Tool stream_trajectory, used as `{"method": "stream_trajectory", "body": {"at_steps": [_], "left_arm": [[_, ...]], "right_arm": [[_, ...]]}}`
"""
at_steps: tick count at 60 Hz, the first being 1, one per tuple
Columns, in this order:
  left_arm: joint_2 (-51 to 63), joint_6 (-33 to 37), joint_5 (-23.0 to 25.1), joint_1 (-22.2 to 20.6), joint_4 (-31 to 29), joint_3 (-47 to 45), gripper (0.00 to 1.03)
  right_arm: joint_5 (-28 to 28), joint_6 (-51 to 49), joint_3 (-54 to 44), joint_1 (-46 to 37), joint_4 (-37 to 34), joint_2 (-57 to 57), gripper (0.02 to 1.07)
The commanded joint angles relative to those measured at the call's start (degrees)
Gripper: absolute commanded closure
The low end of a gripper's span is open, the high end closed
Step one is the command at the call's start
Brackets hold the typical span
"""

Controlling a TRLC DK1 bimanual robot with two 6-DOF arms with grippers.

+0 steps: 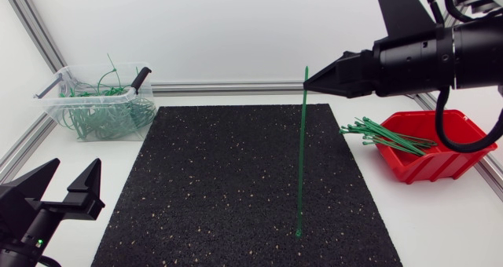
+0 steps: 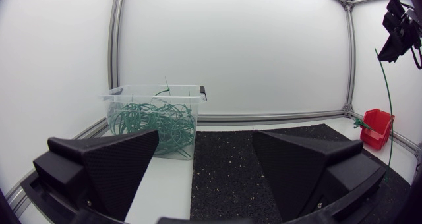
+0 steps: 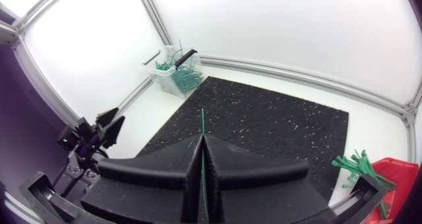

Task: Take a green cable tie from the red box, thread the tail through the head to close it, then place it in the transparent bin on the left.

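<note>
My right gripper [image 1: 308, 80] is raised above the mat's near right part, shut on the top end of a green cable tie [image 1: 302, 153]. The tie hangs straight down, its head just over the black mat [image 1: 236, 181]. In the right wrist view the tie [image 3: 202, 122] sticks out from between the closed fingers [image 3: 224, 163]. The red box [image 1: 428, 145] at the right holds several more green ties, some poking over its left rim. The transparent bin [image 1: 98, 102] at the far left is full of looped ties. My left gripper [image 1: 63, 190] rests open at the near left corner, holding nothing.
An aluminium frame rail [image 1: 228, 87] runs along the table's far edge, with slanted rails at both sides. The bin [image 2: 155, 115] stands ahead of my left gripper [image 2: 204, 165], off the mat's far left corner. The red box [image 2: 376, 127] shows beyond the mat.
</note>
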Motion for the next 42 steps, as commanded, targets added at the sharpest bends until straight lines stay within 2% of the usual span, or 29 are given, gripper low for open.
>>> {"method": "stream_trajectory", "body": {"at_steps": [1,13,19,31,42], "left_arm": [[0.29,-0.77,-0.17,-0.33,-1.61,-2.17,0.04],[0.21,-0.77,-0.17,-0.33,-1.61,-2.17,0.04],[0.21,-0.77,-0.17,-0.24,-1.7,-2.09,0.04],[0.21,-0.77,-0.17,-0.15,-1.61,-2.09,0.04],[0.21,-0.77,-0.17,-0.06,-1.7,-2.09,0.04]], "right_arm": [[8.44,-2.12,-2.0,6.05,1.99,-2.31,1.01],[33.31,-10.38,-5.07,22.49,7.09,-3.02,1.01],[41.48,-16.09,-7.71,27.15,11.66,-1.35,1.01],[51.94,-23.39,-11.58,31.98,20.19,5.16,1.01],[56.69,-26.02,-10.96,35.15,22.47,11.22,1.01]]}}
